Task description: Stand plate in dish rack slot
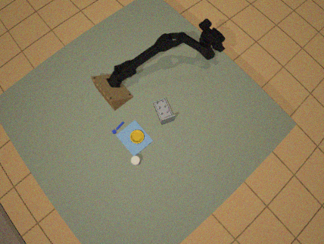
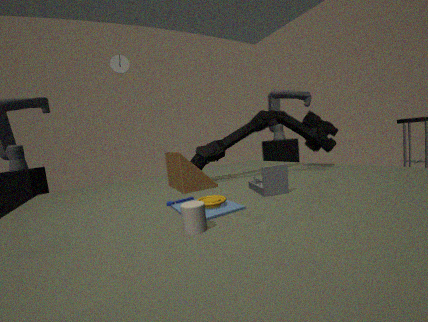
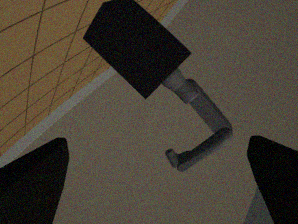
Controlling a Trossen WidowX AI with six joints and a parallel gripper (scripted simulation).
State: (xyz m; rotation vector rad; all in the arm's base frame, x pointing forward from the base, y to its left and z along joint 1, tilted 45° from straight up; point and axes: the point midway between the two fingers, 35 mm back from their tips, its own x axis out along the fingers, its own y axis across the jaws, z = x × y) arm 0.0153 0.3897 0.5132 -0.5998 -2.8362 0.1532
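The yellow round plate point(image 1: 137, 136) point(image 2: 212, 201) lies flat on a light blue square mat point(image 1: 125, 139) point(image 2: 235, 208). The small grey dish rack point(image 1: 163, 110) point(image 2: 275, 181) stands apart from it, with short pegs on its base and a taller wall at one end; its slots are too small to make out clearly, and no plate stands in it. My gripper point(image 1: 222, 43) point(image 2: 332, 138) point(image 3: 161, 147) is open and empty, raised far from both plate and rack, beyond the rack. The wrist view shows neither plate nor rack.
A white cylinder point(image 1: 135, 160) point(image 2: 194, 218) stands beside the mat's corner. A blue utensil point(image 1: 118, 127) point(image 2: 180, 201) lies along the mat's other side. A brown wedge-shaped block point(image 1: 113, 95) point(image 2: 187, 175) is at the arm's base. Other grey arms on black blocks stand in the background.
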